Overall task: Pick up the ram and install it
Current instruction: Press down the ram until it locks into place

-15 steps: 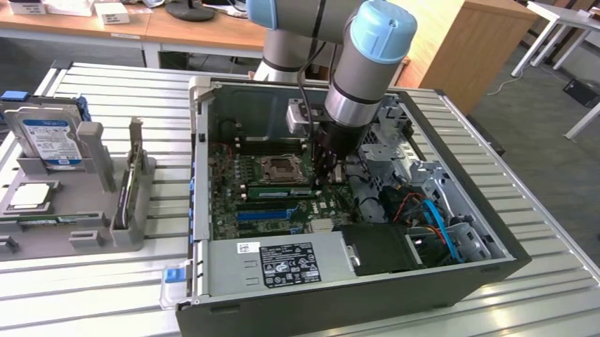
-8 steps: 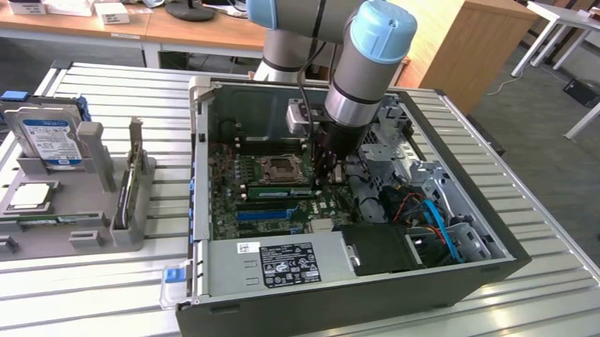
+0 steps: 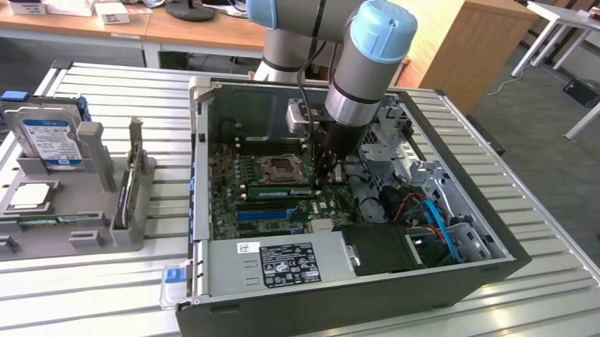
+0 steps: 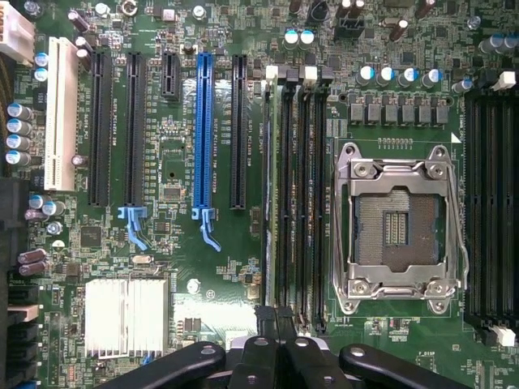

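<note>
The ram (image 4: 273,186) is a thin green stick standing edge-up in the memory slot nearest the long expansion slots, beside the CPU socket (image 4: 397,227). In the exterior view the ram (image 3: 277,189) lies low on the motherboard just in front of the socket. My gripper (image 4: 276,314) is shut, its two dark fingertips pressed together right over one end of the stick with nothing between them. From the exterior view the gripper (image 3: 328,175) reaches down into the open computer case (image 3: 201,175), close above the board.
A grey holder (image 3: 84,239) on the exterior view's left carries a blue-labelled hard drive (image 3: 52,140) and an upright card (image 3: 126,189). Inside the case sit the power supply (image 3: 281,263), cables and drive cage (image 3: 431,210). The silver-framed CPU socket and a blue slot (image 4: 203,134) flank the memory slots.
</note>
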Robot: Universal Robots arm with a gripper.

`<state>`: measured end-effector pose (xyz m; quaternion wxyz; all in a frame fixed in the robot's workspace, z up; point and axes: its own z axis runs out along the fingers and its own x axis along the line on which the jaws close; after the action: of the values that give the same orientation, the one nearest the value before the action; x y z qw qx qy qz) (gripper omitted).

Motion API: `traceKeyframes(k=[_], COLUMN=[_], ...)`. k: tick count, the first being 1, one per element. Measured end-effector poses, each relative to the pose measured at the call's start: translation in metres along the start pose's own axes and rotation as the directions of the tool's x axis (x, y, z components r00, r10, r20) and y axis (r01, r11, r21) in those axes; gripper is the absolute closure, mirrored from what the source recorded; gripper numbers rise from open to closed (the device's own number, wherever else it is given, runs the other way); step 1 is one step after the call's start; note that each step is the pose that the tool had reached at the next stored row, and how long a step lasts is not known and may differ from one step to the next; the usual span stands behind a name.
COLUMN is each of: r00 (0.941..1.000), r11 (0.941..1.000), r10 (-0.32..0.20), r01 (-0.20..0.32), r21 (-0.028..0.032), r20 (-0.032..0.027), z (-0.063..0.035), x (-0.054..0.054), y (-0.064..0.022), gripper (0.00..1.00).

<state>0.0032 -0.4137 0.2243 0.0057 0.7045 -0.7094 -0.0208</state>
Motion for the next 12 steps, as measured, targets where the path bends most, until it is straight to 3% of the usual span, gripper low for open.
traceKeyframes(k=[12], r00=[1.0], r11=[1.0], r10=[0.0], r01=[0.0], r21=[0.0], r20=[-0.0005], z=[-0.0169], x=[0.0], y=[0.0006], gripper=[0.89])
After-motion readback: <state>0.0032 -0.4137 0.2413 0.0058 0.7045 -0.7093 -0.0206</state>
